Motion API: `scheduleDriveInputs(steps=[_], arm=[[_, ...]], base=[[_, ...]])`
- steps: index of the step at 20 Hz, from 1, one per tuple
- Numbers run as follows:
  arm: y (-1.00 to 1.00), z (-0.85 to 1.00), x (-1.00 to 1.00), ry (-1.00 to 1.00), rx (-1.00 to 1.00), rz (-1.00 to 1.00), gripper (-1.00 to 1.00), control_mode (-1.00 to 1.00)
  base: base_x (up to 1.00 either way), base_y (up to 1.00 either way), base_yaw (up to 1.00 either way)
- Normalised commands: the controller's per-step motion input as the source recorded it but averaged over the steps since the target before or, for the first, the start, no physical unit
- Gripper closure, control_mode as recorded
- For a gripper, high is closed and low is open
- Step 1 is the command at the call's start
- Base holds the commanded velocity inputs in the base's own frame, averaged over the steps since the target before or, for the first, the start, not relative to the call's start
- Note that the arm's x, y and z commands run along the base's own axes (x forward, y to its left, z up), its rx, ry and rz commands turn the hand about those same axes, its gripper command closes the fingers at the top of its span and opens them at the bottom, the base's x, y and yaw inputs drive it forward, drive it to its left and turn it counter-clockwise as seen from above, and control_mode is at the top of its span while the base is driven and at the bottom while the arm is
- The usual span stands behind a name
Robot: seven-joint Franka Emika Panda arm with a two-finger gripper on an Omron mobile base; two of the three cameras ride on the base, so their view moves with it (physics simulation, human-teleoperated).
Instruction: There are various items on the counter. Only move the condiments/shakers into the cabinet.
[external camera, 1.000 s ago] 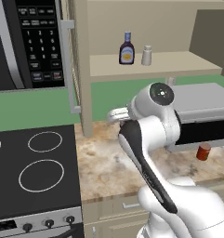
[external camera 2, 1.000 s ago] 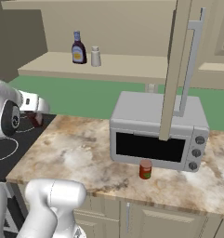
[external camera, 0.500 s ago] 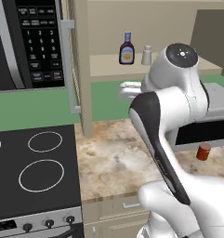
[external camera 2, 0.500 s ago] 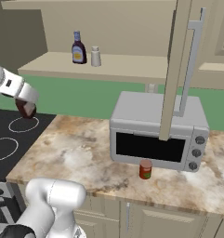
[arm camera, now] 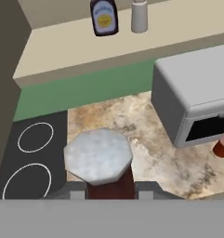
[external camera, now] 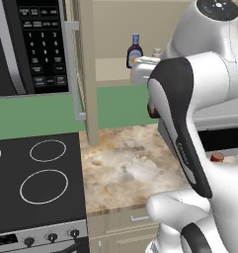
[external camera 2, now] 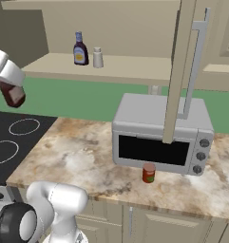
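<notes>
Fingers of the end effector (arm camera: 111, 193) pinch the slim brown-red bottle (external camera 2: 13, 94), held aloft over the stovetop (external camera 2: 11, 142), beside the countertop (external camera 2: 78, 156). Best carry it upright, level with the cabinet (external camera 2: 135, 66) shelf. Farther off, the dark bottle (external camera 2: 79, 49) and shaker (external camera 2: 98, 57) already stand there; open shelf lies to their right, though the door (external camera 2: 180, 71) edge crowds that side.

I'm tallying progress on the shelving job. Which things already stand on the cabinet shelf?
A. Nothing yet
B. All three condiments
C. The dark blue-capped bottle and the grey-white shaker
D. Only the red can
C: the dark blue-capped bottle and the grey-white shaker stand side by side on the cabinet shelf, while the gripper carries the brown-red bottle in the air.
</notes>
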Motion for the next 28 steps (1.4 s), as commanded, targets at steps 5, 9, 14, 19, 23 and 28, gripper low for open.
scheduleDriveInputs(steps=[5, 9, 14, 19, 23, 28], arm=[[0.00, 0.50, -0.01, -0.33, -0.01, 0.03, 1.00, -1.00], [0.01, 0.49, 0.00, -0.23, -0.01, 0.04, 1.00, -1.00], [0.00, 0.22, 0.18, -0.18, -0.04, 0.01, 1.00, -1.00], [0.00, 0.00, 0.44, 0.00, 0.00, 0.00, 1.00, -1.00], [0.00, 0.00, 0.51, 0.00, 0.00, 0.00, 1.00, -1.00], [0.06, 0.00, 0.53, 0.00, 0.00, 0.00, 1.00, -1.00]], base=[[0.00, 0.00, 0.00], [0.00, 0.00, 0.00], [0.00, 0.00, 0.00], [0.00, 0.00, 0.00], [0.00, 0.00, 0.00], [0.00, 0.00, 0.00]])
